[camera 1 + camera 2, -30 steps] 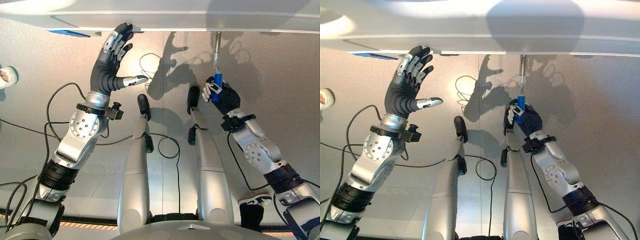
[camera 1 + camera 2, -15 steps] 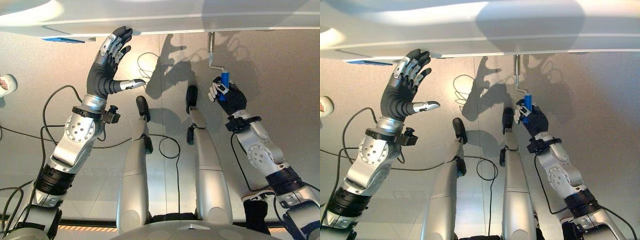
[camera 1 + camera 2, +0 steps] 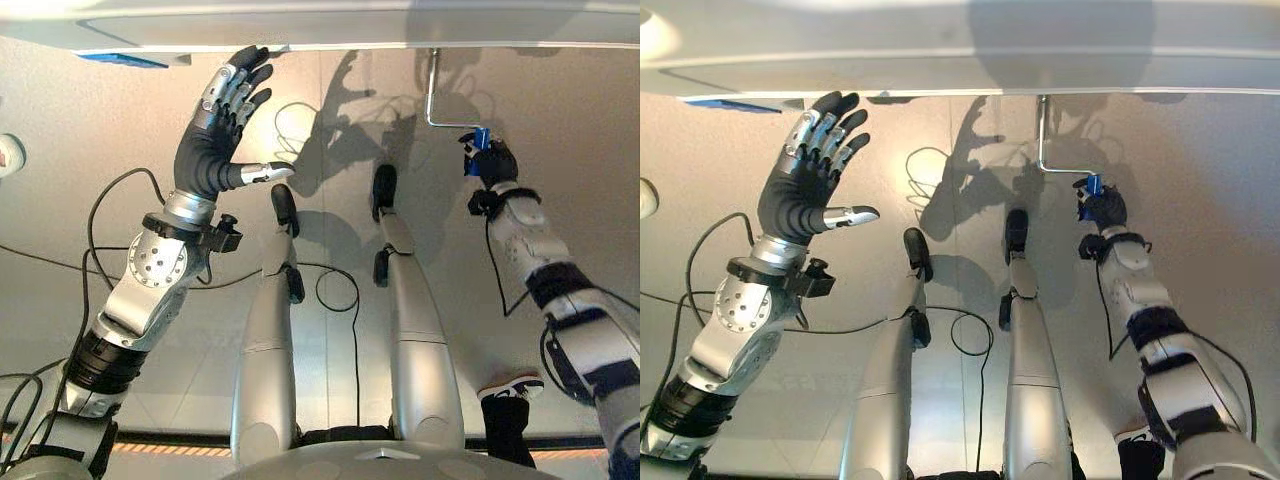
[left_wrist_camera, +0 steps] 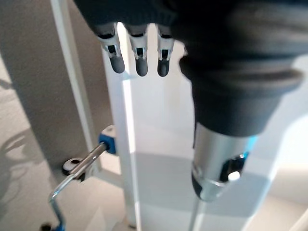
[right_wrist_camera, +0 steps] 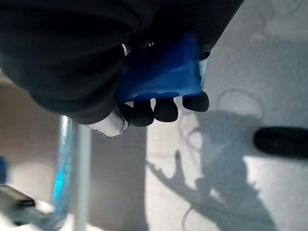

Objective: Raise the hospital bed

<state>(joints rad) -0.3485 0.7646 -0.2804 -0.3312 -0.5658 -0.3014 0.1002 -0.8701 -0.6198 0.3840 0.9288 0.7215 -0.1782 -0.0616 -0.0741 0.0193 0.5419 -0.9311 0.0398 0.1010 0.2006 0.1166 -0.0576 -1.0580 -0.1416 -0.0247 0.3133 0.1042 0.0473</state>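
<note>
The hospital bed's white frame (image 3: pixel 400 25) runs across the far edge of the eye views. A bent metal crank (image 3: pixel 432 100) hangs from it, ending in a blue handle (image 3: pixel 481 138). My right hand (image 3: pixel 492 162) is shut on that handle, out to the right of the crank's shaft. In the right wrist view the dark fingertips (image 5: pixel 159 108) curl round the blue handle (image 5: pixel 163 77). My left hand (image 3: pixel 210 150) is open and raised, its fingertips at the frame's lower edge. In the left wrist view its straight fingers (image 4: pixel 137 57) lie over the white frame (image 4: pixel 159 144), with the crank (image 4: pixel 72 178) beyond.
A blue part (image 3: pixel 125 60) sits under the bed frame at the left. A white round object (image 3: pixel 8 155) lies on the floor at the far left. A person's shoe (image 3: pixel 510 390) stands at the lower right. Beige floor spreads below the bed.
My right hand has swung the blue handle out to the right and downward, turning the crank to point sideways. The left hand has barely moved.
</note>
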